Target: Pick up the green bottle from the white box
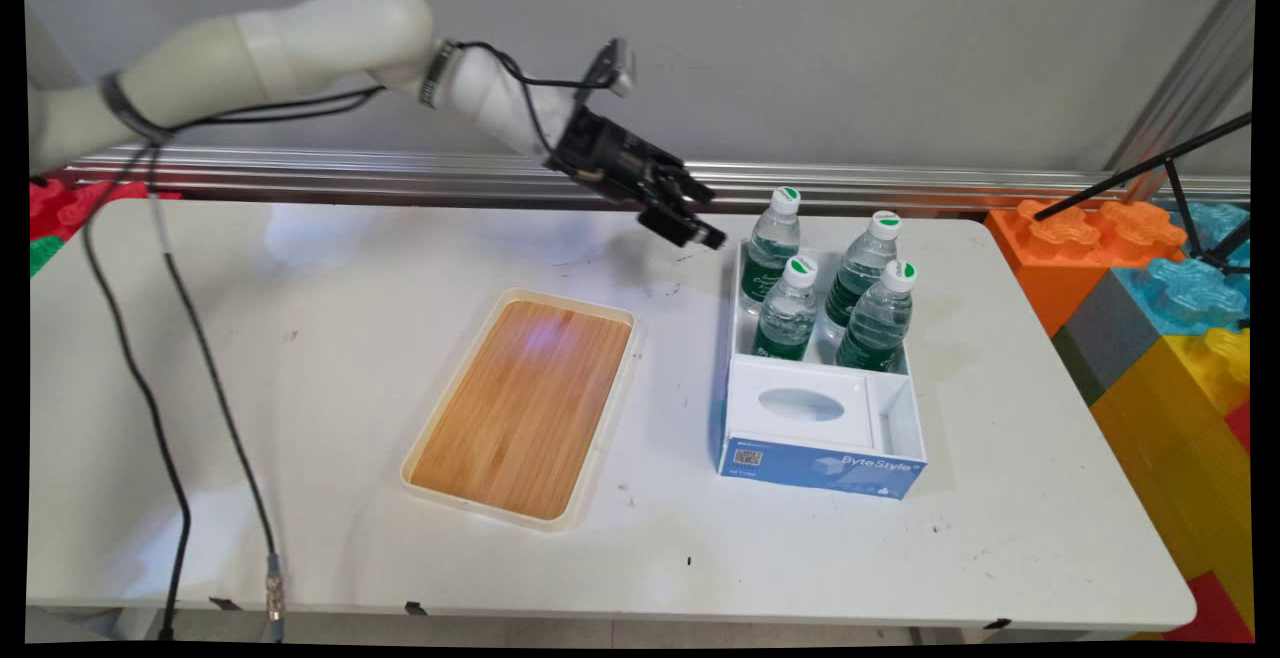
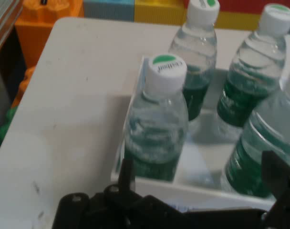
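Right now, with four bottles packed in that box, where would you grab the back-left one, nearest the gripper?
Probably from the left, at a slant, around the neck just under its white cap. The back-left bottle stands upright, and the box wall and neighbouring bottles crowd its body.

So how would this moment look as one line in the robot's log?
gripper: open, in air | nearest: rear-left water bottle | four bottles in white box | wooden tray: left of box

In the hand view, the bottle at the right edge was cut off by the frame, the gripper hid the box's lower rim, and cap lettering stayed unreadable.
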Tool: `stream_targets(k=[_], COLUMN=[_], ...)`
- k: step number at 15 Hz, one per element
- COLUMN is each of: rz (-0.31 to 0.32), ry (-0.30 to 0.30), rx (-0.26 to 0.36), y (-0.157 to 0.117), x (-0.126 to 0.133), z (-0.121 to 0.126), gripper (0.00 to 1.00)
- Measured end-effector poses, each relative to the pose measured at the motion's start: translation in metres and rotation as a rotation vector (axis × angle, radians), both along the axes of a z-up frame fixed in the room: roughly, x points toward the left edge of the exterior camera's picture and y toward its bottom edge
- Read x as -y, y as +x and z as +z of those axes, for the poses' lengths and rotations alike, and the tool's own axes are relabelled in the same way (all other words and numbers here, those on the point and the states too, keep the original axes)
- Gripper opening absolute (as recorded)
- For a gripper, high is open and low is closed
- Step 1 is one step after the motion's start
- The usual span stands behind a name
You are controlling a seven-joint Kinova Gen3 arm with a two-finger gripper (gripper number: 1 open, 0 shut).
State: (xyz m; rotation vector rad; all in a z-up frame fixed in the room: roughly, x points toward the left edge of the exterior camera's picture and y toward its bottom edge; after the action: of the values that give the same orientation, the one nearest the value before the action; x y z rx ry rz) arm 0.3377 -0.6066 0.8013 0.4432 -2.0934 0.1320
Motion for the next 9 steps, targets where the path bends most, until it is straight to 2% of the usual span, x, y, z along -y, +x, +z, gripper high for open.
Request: stream_targets(k=[4,9], rz=[-0.001,-0.007], ry=[-0.015,-0.04], rx=[-0.047,-0.061], y=[-0.028,-0.05], x=[0.024,0.046], z=[-0.024,-0.046], gripper=[1.0,1.0])
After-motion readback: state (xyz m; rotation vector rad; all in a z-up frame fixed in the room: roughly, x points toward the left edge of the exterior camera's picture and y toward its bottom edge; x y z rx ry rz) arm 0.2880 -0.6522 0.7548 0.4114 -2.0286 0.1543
